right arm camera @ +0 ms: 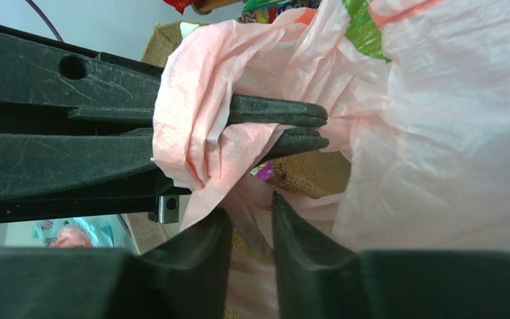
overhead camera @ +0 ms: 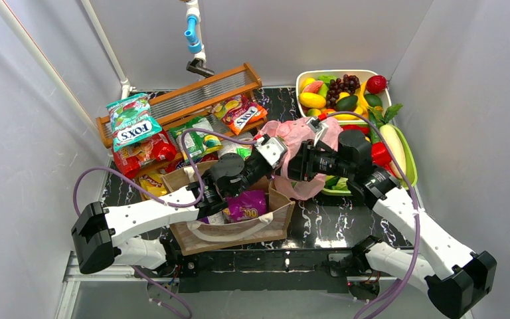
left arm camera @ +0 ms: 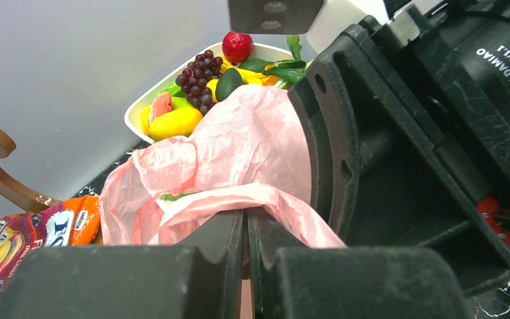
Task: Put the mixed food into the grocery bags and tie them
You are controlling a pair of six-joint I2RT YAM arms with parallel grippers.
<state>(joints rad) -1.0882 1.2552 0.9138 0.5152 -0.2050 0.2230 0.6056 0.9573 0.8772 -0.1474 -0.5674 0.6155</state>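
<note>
- Centrally, above the black marbled desk [overhead camera: 335, 222], my two arms meet tip to tip at the pink bag [left arm camera: 239, 139]. It hangs bunched between them, just beside the far right corner of the brown tote [overhead camera: 202, 244].
- Left claw [left arm camera: 246, 226]: pressed together on a fold of the pink bag, with the thin plastic draped over both fingers.
- Right claw [right arm camera: 251, 216]: jaws a little apart, with a twisted strand of the same bag running between them. I cannot tell whether they pinch it. My left claw's closed fingers lie just beyond its tips.
- Brown tote: upright at the near edge of the desk, mouth open, with a purple packet [overhead camera: 247, 205] inside and a white loop handle [overhead camera: 229, 231] at its near side.
- Teal Fox's packet [overhead camera: 131, 119]: leaning on the wooden rack [overhead camera: 186, 100] at far left, with a red packet [overhead camera: 143, 151] just below it.
- White tray [overhead camera: 335, 71], far right: holds toy fruit, among it dark grapes [overhead camera: 342, 85].
- Green tray [overhead camera: 410, 166]: just nearer than the white one, partly behind my right arm.
</note>
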